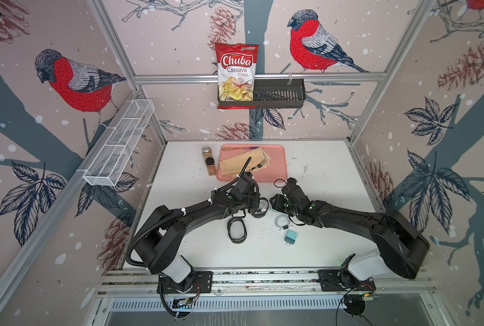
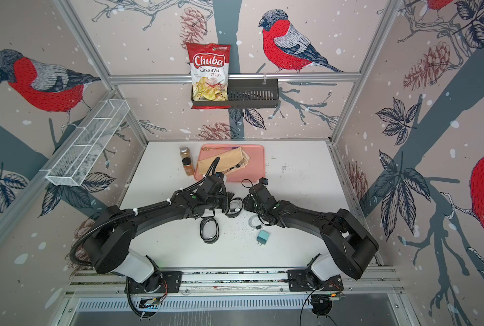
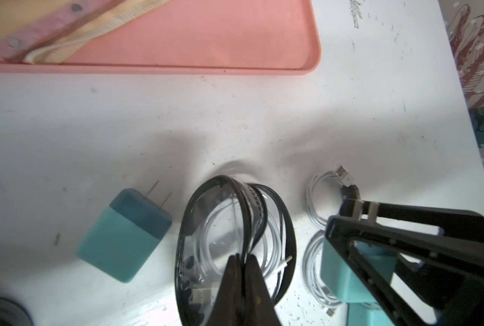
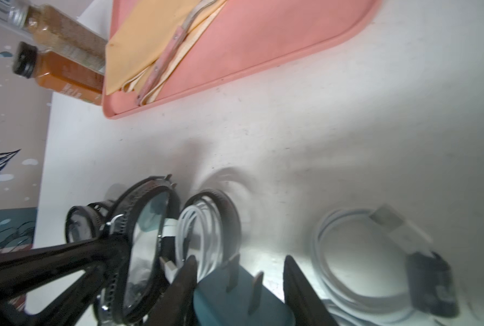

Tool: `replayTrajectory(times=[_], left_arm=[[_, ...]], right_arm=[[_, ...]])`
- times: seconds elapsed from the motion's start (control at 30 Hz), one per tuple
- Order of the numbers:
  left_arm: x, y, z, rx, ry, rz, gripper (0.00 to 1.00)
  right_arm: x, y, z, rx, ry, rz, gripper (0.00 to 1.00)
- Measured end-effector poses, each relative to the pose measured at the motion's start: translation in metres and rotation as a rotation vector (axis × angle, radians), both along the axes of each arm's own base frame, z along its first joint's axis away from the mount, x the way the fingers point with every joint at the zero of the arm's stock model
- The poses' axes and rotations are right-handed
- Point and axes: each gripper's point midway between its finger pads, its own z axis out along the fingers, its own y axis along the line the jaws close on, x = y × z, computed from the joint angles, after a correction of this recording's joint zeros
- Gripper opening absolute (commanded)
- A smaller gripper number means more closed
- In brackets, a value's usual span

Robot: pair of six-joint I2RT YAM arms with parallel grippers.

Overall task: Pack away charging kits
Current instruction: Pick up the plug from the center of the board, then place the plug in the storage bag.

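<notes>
My left gripper point(image 3: 242, 255) is shut on the rim of a black oval case point(image 3: 204, 225), which stands open on its edge with a coiled white cable point(image 3: 224, 234) inside. Right beside that case, my right gripper point(image 4: 242, 282) is shut on a teal plug adapter point(image 4: 229, 307) with its prongs pointing out. A second adapter point(image 3: 125, 237) lies on the table on the case's other side. In both top views another case point(image 1: 237, 230) point(image 2: 209, 230), a loose cable point(image 1: 281, 221) point(image 2: 254, 221) and an adapter point(image 1: 291, 236) point(image 2: 263, 236) lie nearer the front edge.
A pink tray point(image 1: 277, 169) with a folded napkin and a fork sits behind the grippers. Two brown spice jars point(image 1: 209, 162) stand at its left. On the back wall a black basket point(image 1: 280, 94) holds a chips bag, and a white wire basket point(image 1: 119, 144) hangs on the left wall.
</notes>
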Motion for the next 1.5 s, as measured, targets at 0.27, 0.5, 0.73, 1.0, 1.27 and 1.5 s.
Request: replayTrajectory(times=[0.27, 0.5, 0.73, 1.0, 1.27, 1.5], left_arm=[[-0.004, -0.005, 0.004, -0.045, -0.001, -0.027, 0.00], [-0.008, -0.007, 0.011, -0.080, -0.016, -0.046, 0.00], [-0.011, -0.009, 0.012, -0.110, -0.015, -0.064, 0.00], [-0.012, -0.015, 0.015, -0.143, -0.017, -0.088, 0.00], [-0.012, -0.018, 0.003, -0.137, 0.012, -0.095, 0.00], [-0.010, -0.015, 0.001, -0.139, 0.021, -0.086, 0.00]], right_arm=[[0.003, 0.028, 0.002, 0.081, 0.002, 0.083, 0.24], [0.002, 0.043, -0.010, 0.116, 0.048, 0.113, 0.24], [0.002, 0.047, -0.012, 0.134, 0.065, 0.110, 0.27], [0.002, 0.047, -0.016, 0.146, 0.092, 0.088, 0.32], [0.000, 0.048, -0.026, 0.159, 0.141, 0.057, 0.43], [0.001, 0.051, -0.027, 0.137, 0.149, 0.030, 0.58]])
